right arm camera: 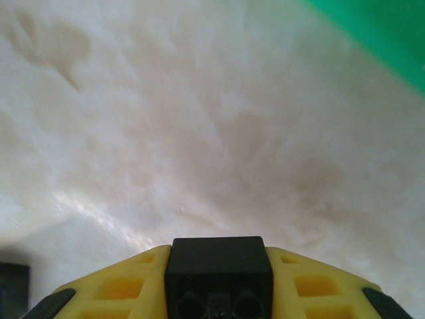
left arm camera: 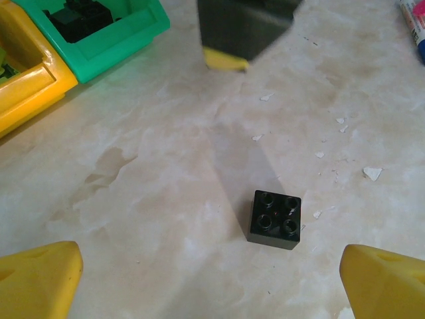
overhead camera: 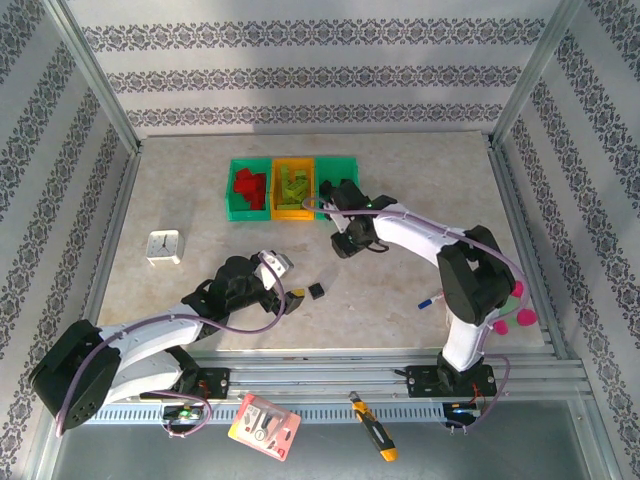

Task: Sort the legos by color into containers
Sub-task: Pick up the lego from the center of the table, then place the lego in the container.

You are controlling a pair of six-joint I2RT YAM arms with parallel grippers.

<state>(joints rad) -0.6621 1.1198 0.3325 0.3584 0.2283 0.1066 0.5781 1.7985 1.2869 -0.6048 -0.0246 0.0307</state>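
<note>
Loose black brick [left arm camera: 275, 219]: flat on the table [left arm camera: 153, 173], studs up. It's square, so we see no long axis (edges sit a bit skewed).
Left gripper [left arm camera: 212, 286]: spread wide, with that brick ahead between the fingertips, not touching.
Right gripper [right arm camera: 218, 286]: clamped on a second black brick [right arm camera: 218, 262], near the green bin [right arm camera: 378, 40].

The bench [overhead camera: 200, 215] is a pale marbled surface with some small white flecks [left arm camera: 372, 173] on it. One black lego [left arm camera: 275, 219] lies studs up just ahead of the left jaws, in line with the gap between them. The containers [overhead camera: 293, 188], three bins joined in a row, stand just beyond the right jaws. A small white clock [overhead camera: 164, 246] sits well to the left of the left jaws, and a blue marker pen [overhead camera: 428, 300] lies well apart from the right jaws.
</note>
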